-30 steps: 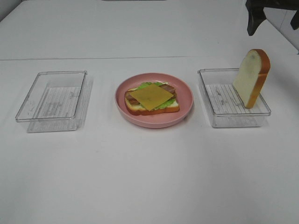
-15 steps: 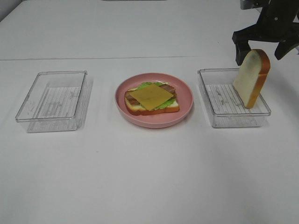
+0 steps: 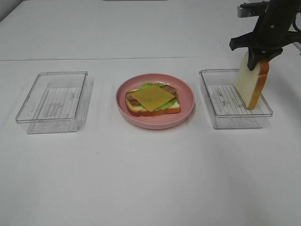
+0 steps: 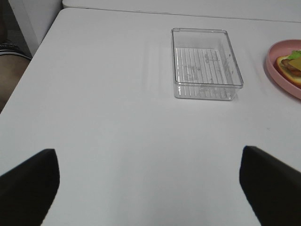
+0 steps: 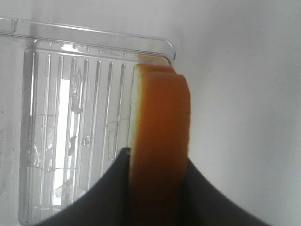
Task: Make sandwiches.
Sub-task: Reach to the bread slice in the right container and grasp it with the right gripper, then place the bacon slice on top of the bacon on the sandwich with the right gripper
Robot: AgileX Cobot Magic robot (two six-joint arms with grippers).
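Observation:
An open-faced sandwich (image 3: 152,99) lies on the pink plate (image 3: 155,123): bread, lettuce, bacon and a yellow cheese slice on top. A second bread slice (image 3: 253,84) stands on edge in the right clear container (image 3: 233,115), leaning on its far right wall. My right gripper (image 3: 257,60) is over the slice's top edge. In the right wrist view its fingers press both sides of the bread slice (image 5: 160,113). My left gripper (image 4: 148,155) is open above bare table, holding nothing, and does not show in the exterior high view.
An empty clear container (image 3: 51,101) sits left of the plate, also seen in the left wrist view as the ribbed container (image 4: 205,63). The plate's edge (image 4: 282,70) shows beside it. White table surrounds everything.
My right gripper came down from the upper right onto the upright bread slice and its fingers closed in on the top edge. The left arm has not moved.

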